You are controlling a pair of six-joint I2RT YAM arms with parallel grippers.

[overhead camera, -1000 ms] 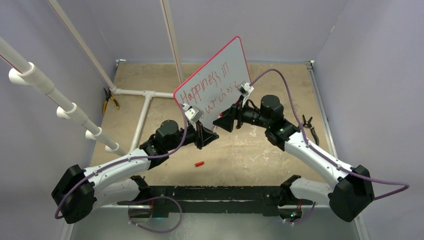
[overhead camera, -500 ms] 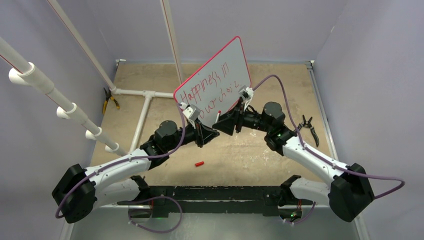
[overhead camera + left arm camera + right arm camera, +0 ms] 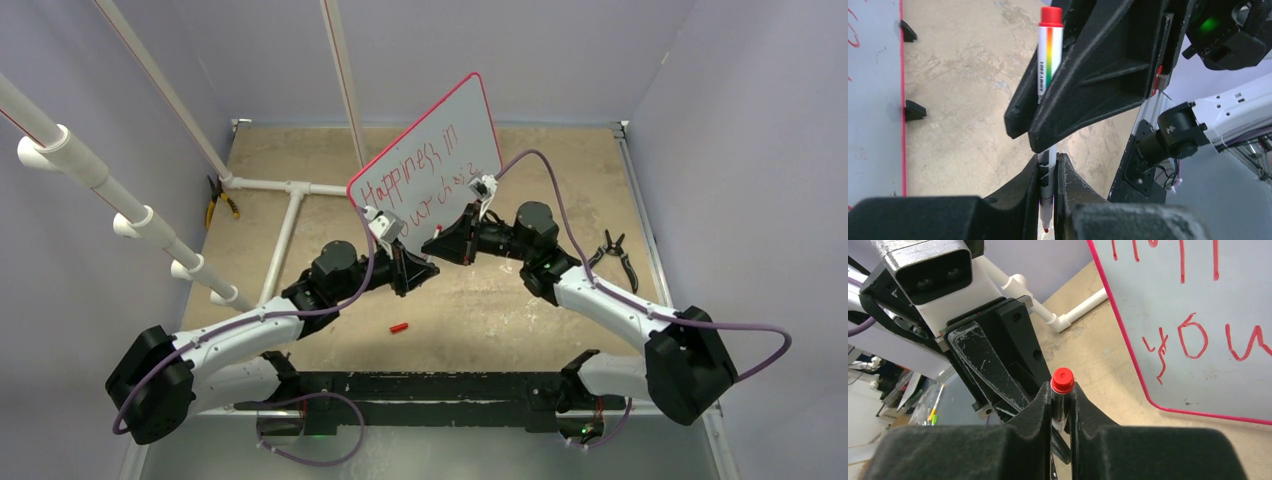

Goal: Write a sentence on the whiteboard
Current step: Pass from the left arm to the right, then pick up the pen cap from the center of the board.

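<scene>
The whiteboard (image 3: 440, 140), red-rimmed, stands tilted at the middle back and carries the sentence (image 3: 415, 178) in red, two slanted lines. In the right wrist view the whiteboard (image 3: 1198, 300) shows red lettering (image 3: 1193, 337). The two grippers meet just in front of it. My left gripper (image 3: 417, 268) (image 3: 1049, 182) is shut on a marker (image 3: 1046, 60) near its bare red tip. My right gripper (image 3: 447, 243) (image 3: 1062, 401) is shut on the same marker's (image 3: 1062, 381) red back end, which pokes out between its fingers (image 3: 1088, 75).
A small red cap (image 3: 399, 327) lies on the table in front of the grippers. A white pipe frame (image 3: 290, 215) lies at the left, yellow-handled pliers (image 3: 222, 197) beside it. Black pliers (image 3: 615, 250) lie at the right. White poles slant along the left wall.
My right arm has stayed close to the left gripper, and its jaws have closed on the marker's back end. The left arm and the whiteboard have stayed put.
</scene>
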